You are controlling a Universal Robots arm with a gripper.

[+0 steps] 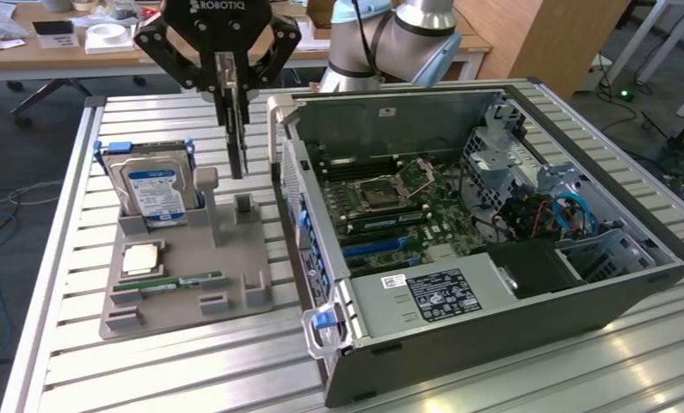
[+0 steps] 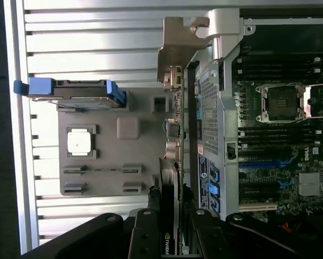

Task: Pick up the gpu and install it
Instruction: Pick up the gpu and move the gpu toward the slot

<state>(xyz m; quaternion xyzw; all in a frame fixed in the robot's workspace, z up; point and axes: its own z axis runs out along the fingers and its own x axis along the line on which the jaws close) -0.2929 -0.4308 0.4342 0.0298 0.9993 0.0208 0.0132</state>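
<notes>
Gripper (image 1: 234,90) marked ROBOTIQ closed on the gpu (image 1: 237,142), card hanging edge-on at its 6 o'clock, grey holder (image 1: 181,284) at 7 o'clock, open computer case (image 1: 468,215) at 3 o'clock, slatted surface (image 1: 77,361) beneath.

gpu (image 1: 237,146), thin card edge-on, hanging upright above grey holder (image 1: 229,262), beside computer case (image 1: 479,344)

Case (image 1: 434,112) open on top — its side wall (image 1: 286,172) rises just beside the gripper (image 1: 232,103), 1 upright hard drive (image 1: 152,185) opposite.
</notes>
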